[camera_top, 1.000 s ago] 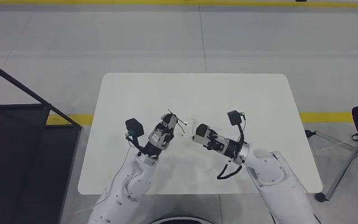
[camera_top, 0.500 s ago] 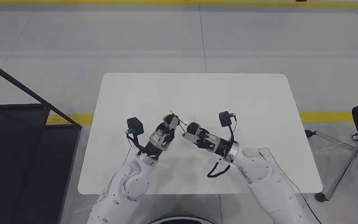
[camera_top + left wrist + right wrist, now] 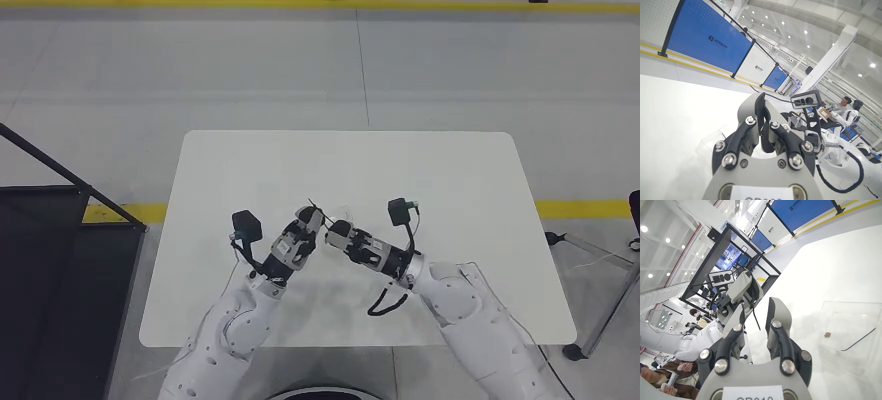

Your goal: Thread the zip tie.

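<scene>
A thin black zip tie (image 3: 314, 208) is pinched in my left gripper (image 3: 309, 222), which is shut on it above the middle of the white table (image 3: 450, 180). In the left wrist view the strap (image 3: 778, 98) runs out sideways past the fingertips of the gripper (image 3: 761, 100). My right gripper (image 3: 331, 231) sits close beside the left one, open. In the right wrist view the tie's loose end (image 3: 755, 318) hangs down from the left gripper (image 3: 749, 289) into the gap between the right gripper's (image 3: 756, 309) spread fingers, touching neither.
A clear plastic tray (image 3: 848, 325) lies on the table just beyond the grippers, with another black zip tie (image 3: 857, 340) and a small brown scrap (image 3: 827, 334) in it. A black frame stands off the table's left side.
My right gripper has moved left across the table until it is right next to the left gripper. The left gripper has shifted slightly toward it, still holding the tie.
</scene>
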